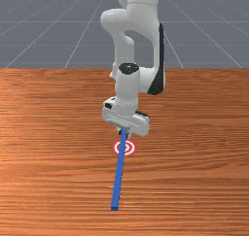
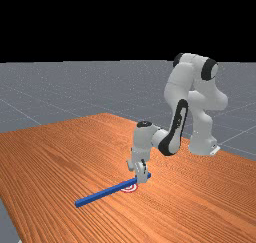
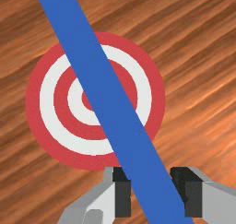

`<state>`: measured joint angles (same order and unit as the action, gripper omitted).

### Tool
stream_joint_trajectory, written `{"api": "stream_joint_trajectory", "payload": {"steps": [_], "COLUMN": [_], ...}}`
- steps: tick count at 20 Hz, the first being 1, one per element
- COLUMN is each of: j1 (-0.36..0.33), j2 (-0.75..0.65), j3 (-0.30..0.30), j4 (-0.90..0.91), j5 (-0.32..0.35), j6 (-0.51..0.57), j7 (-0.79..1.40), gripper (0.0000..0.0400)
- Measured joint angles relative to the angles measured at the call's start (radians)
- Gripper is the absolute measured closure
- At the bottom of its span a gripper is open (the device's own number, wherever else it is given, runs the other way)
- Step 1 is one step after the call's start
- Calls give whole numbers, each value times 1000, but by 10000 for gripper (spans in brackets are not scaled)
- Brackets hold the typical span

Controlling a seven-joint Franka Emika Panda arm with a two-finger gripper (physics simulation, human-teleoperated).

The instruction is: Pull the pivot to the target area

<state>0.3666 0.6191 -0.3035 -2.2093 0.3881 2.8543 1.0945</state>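
My gripper [image 1: 124, 133] holds a long blue bar [image 1: 118, 177] close to its end nearest the arm's base; the far view has the gripper [image 2: 142, 179] low at that end of the bar [image 2: 102, 193]. The bar lies across the red-and-white target [image 1: 131, 148], and its other end reaches toward the front view's bottom. In the wrist view the gripper [image 3: 158, 197] has one finger against each side of the bar [image 3: 108, 94], which runs askew between them. The bar covers part of the bullseye on the target [image 3: 39, 98].
The orange-brown table [image 1: 194, 181] extends around the bar and target on all sides. The arm stands over the table behind the target, and its base is at the far view's right.
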Motion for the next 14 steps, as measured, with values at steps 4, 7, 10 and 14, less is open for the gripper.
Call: {"api": "stream_joint_trajectory", "payload": {"steps": [4,7,10,14], "j1": [75,109,110,214], "j2": [-37,-13,61,24], "j3": [-74,-96,-84,-134], "j4": [-15,2,70,-38], "j5": [0,35,101,154], "j6": [-54,-63,-26,17], "j7": [163,270,348,506], "gripper": [279,279,246,290]}}
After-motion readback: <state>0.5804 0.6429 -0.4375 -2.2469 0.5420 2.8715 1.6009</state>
